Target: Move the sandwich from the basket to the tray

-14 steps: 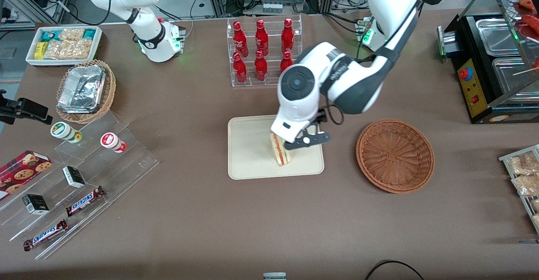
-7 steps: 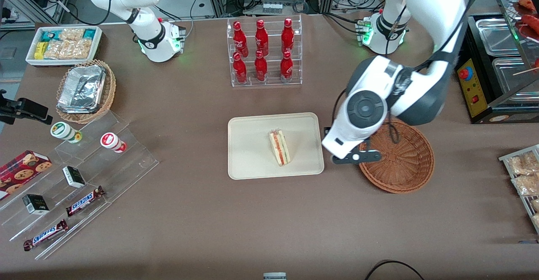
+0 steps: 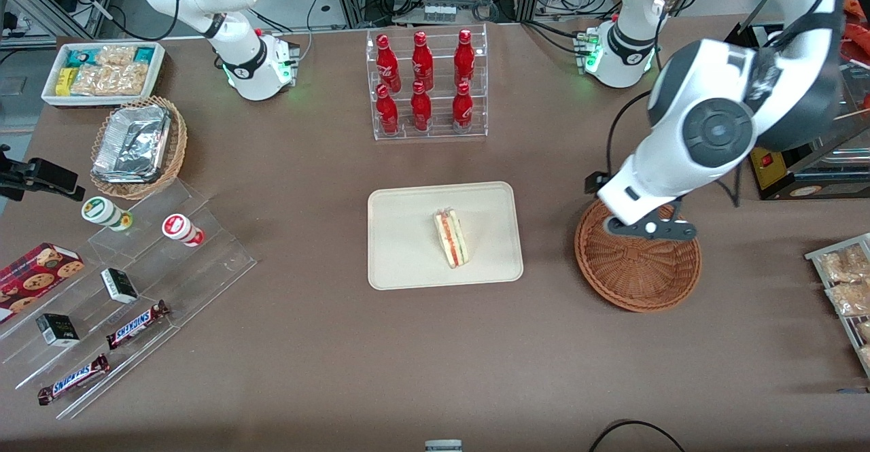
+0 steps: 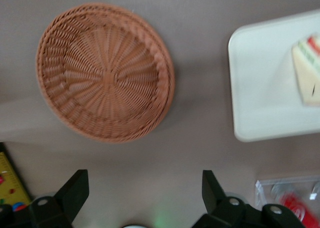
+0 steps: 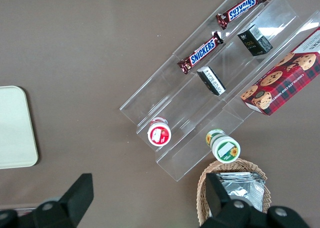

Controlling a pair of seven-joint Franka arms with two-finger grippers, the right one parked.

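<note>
Sandwich point(image 3: 451, 238) lying on tray point(image 3: 401, 234), mid-surface, filling edge up. Basket point(image 3: 639, 268) empty, beside tray toward working arm's end, not touching it. Gripper point(image 3: 646, 229) hovering above basket's rim on side farther from front camera, jaws spread wide, nothing held.

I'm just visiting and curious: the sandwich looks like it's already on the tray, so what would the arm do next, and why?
Probably just lift a little farther away and stop. The sandwich already lies on the tray, the basket is empty, and the gripper hangs open above the table near the basket, holding nothing, so no grasp seems left to make.
</note>
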